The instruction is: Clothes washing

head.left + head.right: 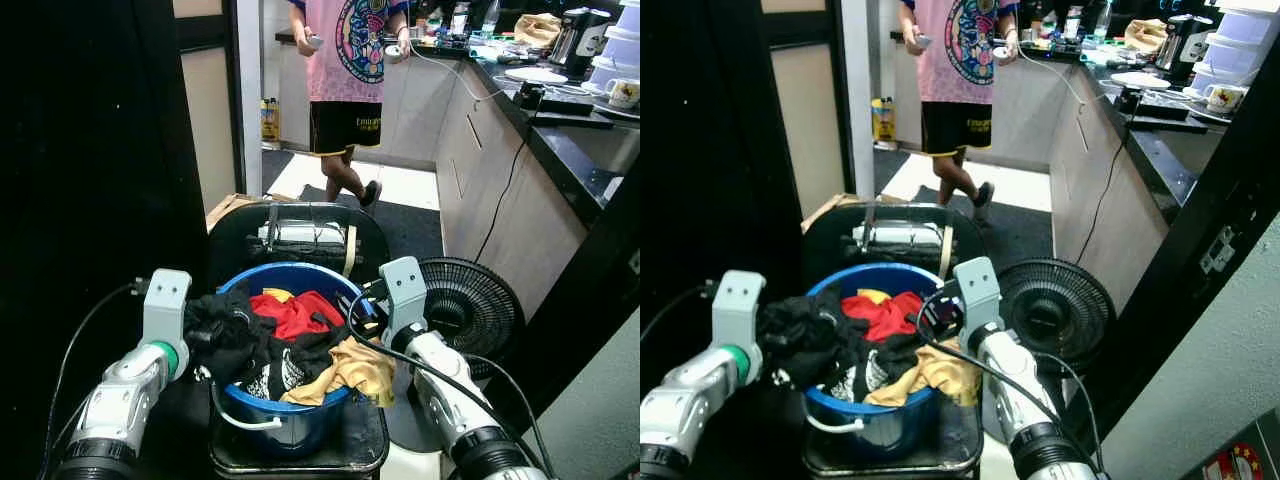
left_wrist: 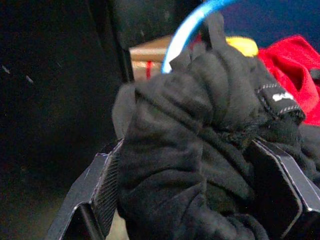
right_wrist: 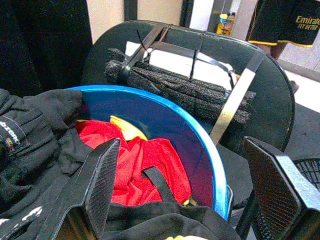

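Gripping a black garment point(image 2: 200, 150) over the blue bucket point(image 1: 300, 415), left tool point(image 2: 200, 190) clamped, red cloth point(image 1: 295, 312) and mustard cloth point(image 1: 355, 368) inside, right tool point(image 3: 185, 195) spread wide, holding nothing.

A dark granite kitchen counter point(image 1: 560, 140) runs along the right above pale beige cabinet doors point(image 1: 470, 150). A round black floor fan point(image 1: 470, 305) stands near it. A black mat point(image 1: 410, 225) lies on the white tiled floor point(image 1: 410, 185).
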Motion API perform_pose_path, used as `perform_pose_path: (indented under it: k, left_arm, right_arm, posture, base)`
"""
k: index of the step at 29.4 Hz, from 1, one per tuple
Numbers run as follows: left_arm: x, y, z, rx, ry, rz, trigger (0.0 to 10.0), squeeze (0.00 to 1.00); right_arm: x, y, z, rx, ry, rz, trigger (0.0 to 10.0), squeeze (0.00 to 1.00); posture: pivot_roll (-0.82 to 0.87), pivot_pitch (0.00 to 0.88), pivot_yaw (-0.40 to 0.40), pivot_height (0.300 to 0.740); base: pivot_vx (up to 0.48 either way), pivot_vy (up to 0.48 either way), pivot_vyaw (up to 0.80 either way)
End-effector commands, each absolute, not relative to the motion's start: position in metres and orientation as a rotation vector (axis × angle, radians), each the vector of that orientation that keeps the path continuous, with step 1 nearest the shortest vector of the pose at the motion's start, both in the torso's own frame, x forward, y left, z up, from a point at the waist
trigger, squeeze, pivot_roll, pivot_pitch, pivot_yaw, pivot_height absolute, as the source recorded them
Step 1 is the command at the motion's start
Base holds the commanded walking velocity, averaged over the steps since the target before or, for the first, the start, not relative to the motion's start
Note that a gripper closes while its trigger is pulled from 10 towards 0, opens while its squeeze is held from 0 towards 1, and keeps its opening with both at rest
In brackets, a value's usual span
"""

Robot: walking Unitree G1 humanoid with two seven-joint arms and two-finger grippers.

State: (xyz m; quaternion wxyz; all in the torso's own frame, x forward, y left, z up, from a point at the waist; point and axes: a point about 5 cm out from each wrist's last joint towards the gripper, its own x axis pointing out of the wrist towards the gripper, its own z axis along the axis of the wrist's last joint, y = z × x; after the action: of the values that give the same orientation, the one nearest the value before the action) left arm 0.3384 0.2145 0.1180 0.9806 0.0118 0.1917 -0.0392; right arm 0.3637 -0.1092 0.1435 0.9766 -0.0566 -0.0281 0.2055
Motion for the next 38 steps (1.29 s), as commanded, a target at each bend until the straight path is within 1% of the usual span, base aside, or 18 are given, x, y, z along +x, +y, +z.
perform_pose_path:
  k: [1, 7, 8, 9, 13, 15, 29, 32, 35, 36, 38]
  left_arm:
    - [0.331, 0.211, 0.101, 0.000, 0.469, -0.101, 10.0, 0.01]
    - [0.329, 0.208, 0.098, -0.003, 0.484, -0.116, 10.0, 0.00]
    - [0.329, 0.208, 0.098, -0.001, 0.474, -0.117, 2.5, 0.00]
    - [0.329, 0.207, 0.099, -0.005, 0.460, -0.117, 0.0, 0.00]
    - [0.329, 0.207, 0.100, -0.014, 0.448, -0.127, 0.0, 0.00]
    - [0.330, 0.205, 0.106, -0.024, 0.404, -0.142, 0.0, 0.00]
    - [0.328, 0.205, 0.114, -0.087, 0.358, -0.143, 0.0, 0.00]
    - [0.327, 0.203, 0.120, -0.108, 0.308, -0.153, 0.0, 0.00]
    - [0.328, 0.203, 0.122, -0.114, 0.295, -0.154, 0.0, 0.00]
    - [0.329, 0.203, 0.127, -0.125, 0.263, -0.154, 0.0, 0.00]
    - [0.329, 0.203, 0.127, -0.125, 0.263, -0.154, 0.0, 0.00]
  right_arm:
    - [0.365, -0.109, 0.146, -0.125, -0.066, 0.424, 10.0, 0.00]
    - [0.366, -0.109, 0.147, -0.130, -0.069, 0.426, 10.0, 0.00]
    - [0.366, -0.109, 0.148, -0.131, -0.072, 0.425, 10.0, 0.00]
    - [0.367, -0.109, 0.148, -0.131, -0.073, 0.424, 10.0, 0.00]
    - [0.367, -0.109, 0.149, -0.131, -0.074, 0.424, 10.0, 0.00]
    - [0.367, -0.109, 0.149, -0.130, -0.076, 0.424, 10.0, 0.00]
    - [0.367, -0.107, 0.148, -0.128, -0.074, 0.429, 10.0, 0.00]
    - [0.368, -0.107, 0.148, -0.125, -0.072, 0.430, 10.0, 0.00]
    - [0.368, -0.107, 0.148, -0.125, -0.072, 0.430, 10.0, 0.00]
    - [0.368, -0.106, 0.148, -0.124, -0.072, 0.430, 10.0, 0.00]
    - [0.368, -0.106, 0.148, -0.124, -0.072, 0.430, 10.0, 0.00]
  posture:
    - [-0.03, 0.000, -0.035, 0.740]
    - [-0.03, 0.000, -0.037, 0.740]
    - [-0.03, 0.000, -0.038, 0.740]
    - [-0.03, 0.000, -0.038, 0.740]
    - [-0.03, 0.000, -0.039, 0.740]
    - [-0.03, 0.000, -0.041, 0.740]
    - [-0.03, 0.000, -0.046, 0.740]
    - [-0.03, 0.000, -0.046, 0.740]
    - [-0.03, 0.000, -0.046, 0.740]
    - [-0.03, 0.000, -0.047, 0.740]
    - [-0.03, 0.000, -0.047, 0.740]
  base:
    - [0.000, 0.000, 0.00]
    - [0.000, 0.000, 0.00]
    - [0.000, 0.000, 0.00]
    - [0.000, 0.000, 0.00]
    - [0.000, 0.000, 0.00]
    - [0.000, 0.000, 0.00]
    - [0.000, 0.000, 0.00]
    - [0.000, 0.000, 0.00]
    - [0.000, 0.000, 0.00]
    - [0.000, 0.000, 0.00]
    - [0.000, 0.000, 0.00]
